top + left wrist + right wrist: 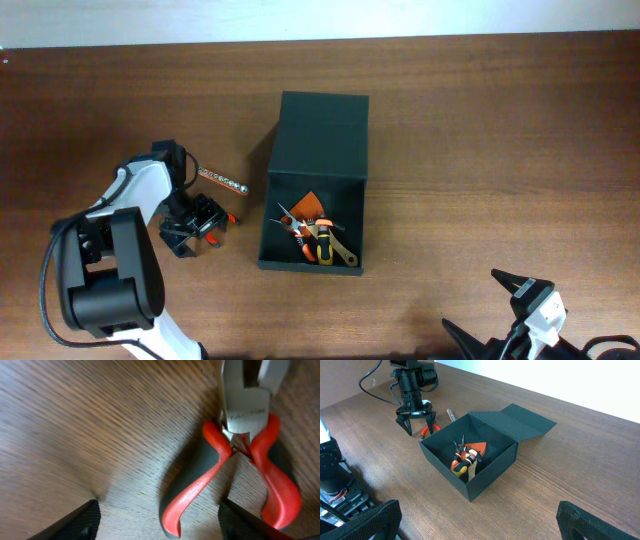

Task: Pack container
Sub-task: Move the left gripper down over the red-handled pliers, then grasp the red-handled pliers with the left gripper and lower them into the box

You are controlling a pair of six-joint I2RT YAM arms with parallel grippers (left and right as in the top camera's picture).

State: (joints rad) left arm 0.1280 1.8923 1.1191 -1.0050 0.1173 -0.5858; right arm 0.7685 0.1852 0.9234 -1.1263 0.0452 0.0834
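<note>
The dark green box (320, 150) sits in the middle of the table (480, 120). Its lid is open and lies back on the far side. Inside, at the near end, is a small pile of hand tools (318, 238) with orange, yellow and black handles.

The left fingers (196, 238) are just left of the box, low over the table. The 2 fingers are spread apart and hold nothing. A pair of pliers (205, 467) with red and grey handles lies flat on the table under them. In the left wrist view, 1 handle lies between the 2 finger tips. I cannot tell if the other handle touches a tip. A thin strip (222, 181) with a row of small round bits lies on the table a little farther off, left of the box.

The right fingers (478, 302) are at the near right, well apart from the box. They are spread wide and hold nothing.
</note>
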